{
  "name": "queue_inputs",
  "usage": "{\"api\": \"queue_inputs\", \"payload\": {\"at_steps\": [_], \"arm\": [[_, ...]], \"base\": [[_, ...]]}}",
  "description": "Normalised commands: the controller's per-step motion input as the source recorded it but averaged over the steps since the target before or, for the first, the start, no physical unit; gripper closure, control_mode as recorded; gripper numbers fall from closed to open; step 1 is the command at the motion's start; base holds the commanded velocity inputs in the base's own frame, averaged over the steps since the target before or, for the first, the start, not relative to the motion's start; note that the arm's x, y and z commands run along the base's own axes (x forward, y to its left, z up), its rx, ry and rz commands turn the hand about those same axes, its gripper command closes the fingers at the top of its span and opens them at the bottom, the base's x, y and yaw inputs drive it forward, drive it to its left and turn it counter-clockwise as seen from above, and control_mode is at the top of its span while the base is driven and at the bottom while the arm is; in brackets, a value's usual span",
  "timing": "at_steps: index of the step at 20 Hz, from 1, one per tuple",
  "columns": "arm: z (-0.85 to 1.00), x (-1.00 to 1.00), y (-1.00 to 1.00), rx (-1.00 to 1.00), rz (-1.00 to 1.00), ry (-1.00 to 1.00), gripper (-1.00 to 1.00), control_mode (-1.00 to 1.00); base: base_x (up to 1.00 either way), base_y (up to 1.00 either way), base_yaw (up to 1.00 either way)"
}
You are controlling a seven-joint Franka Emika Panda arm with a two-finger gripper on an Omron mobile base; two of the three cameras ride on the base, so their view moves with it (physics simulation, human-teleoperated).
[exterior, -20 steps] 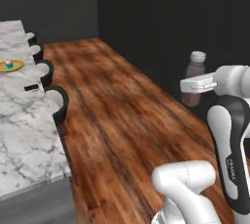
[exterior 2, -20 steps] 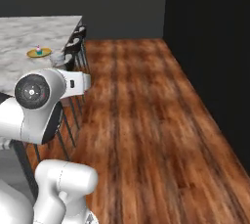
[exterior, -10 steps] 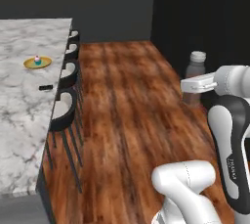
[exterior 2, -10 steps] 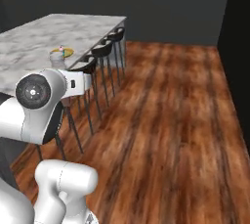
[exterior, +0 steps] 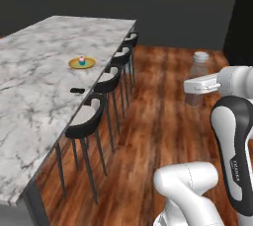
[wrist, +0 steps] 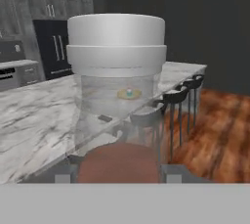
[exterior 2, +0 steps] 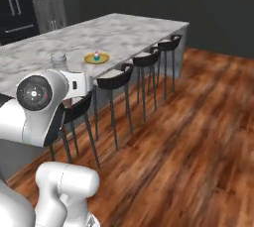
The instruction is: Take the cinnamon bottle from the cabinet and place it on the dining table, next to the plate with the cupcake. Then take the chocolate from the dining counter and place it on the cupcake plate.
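End effector at right-centre of the left base view, closed on the cinnamon bottle; bottle upright, pale cap up, held over the wood floor, well apart from the tabletop. In the hand view the bottle sits dead centre, cap toward the top. In the right base view its cap pokes up just above the arm at left. Plate with cupcake on the tabletop, upper left; chocolate near it, closer to the stool-side edge. Bar stools line that edge. Versus 0.5 s ago: whole scene has shifted, so the base moved; bottle holds the same spot relative to the arm.
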Motion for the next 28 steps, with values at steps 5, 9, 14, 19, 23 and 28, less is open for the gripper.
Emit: {"api": "queue_inputs", "payload": {"at_steps": [5, 9, 14, 19, 23, 28], "arm": [[0.0, 0.0, 0.0, 0.0, 0.0, 0.0, 1.0, 1.0], [0.0, 0.0, 0.0, 0.0, 0.0, 0.0, 1.0, 1.0], [0.0, 0.0, 0.0, 0.0, 0.0, 0.0, 1.0, 1.0], [0.0, 0.0, 0.0, 0.0, 0.0, 0.0, 1.0, 1.0], [0.0, 0.0, 0.0, 0.0, 0.0, 0.0, 1.0, 1.0], [0.0, 0.0, 0.0, 0.0, 0.0, 0.0, 1.0, 1.0]], "base": [[0.59, -0.56, 0.61], [0.54, -0.73, 0.54], [0.42, -0.97, 0.42], [0.31, -1.0, 0.37], [0.23, -0.99, 0.44], [0.34, -0.85, 0.51]]}}
